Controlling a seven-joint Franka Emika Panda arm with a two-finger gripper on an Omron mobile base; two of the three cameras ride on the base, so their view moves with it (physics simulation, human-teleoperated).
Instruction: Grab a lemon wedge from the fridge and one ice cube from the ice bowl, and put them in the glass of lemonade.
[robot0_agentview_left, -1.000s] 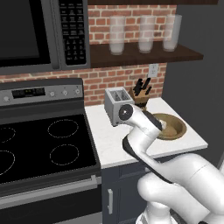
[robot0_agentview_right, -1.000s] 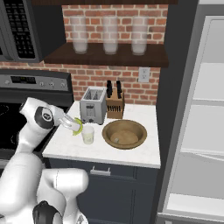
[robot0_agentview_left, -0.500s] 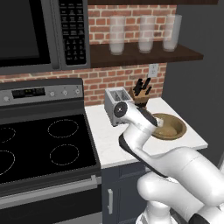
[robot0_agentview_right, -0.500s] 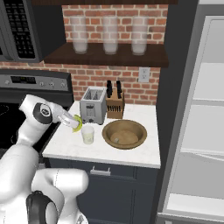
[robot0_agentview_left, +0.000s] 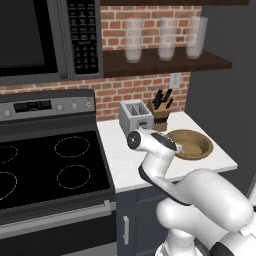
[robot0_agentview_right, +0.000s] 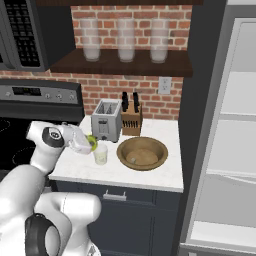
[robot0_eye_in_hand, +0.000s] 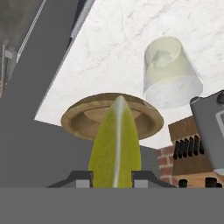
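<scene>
The gripper (robot0_eye_in_hand: 113, 178) is clamped on the lemon wedge (robot0_eye_in_hand: 115, 144), a smooth yellow-green sliver with a pale ridge that tapers to a point ahead of the two dark tips. Just beyond that point sits the ice bowl (robot0_eye_in_hand: 78, 117), round, shallow and brown wood, and off to one side the glass of lemonade (robot0_eye_in_hand: 171, 72), a short clear tumbler, both on white marbled counter (robot0_eye_in_hand: 131, 39). From the right base camera the white arm bends sideways over the counter, its gripper (robot0_agentview_right: 90, 143) just beside the glass of lemonade (robot0_agentview_right: 101, 154), the ice bowl (robot0_agentview_right: 142, 152) past it.

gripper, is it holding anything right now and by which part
Yes: the gripper is shut on the lemon wedge, pinched at its lower end between the two fingertips, with the pointed tip sticking out ahead.
</scene>
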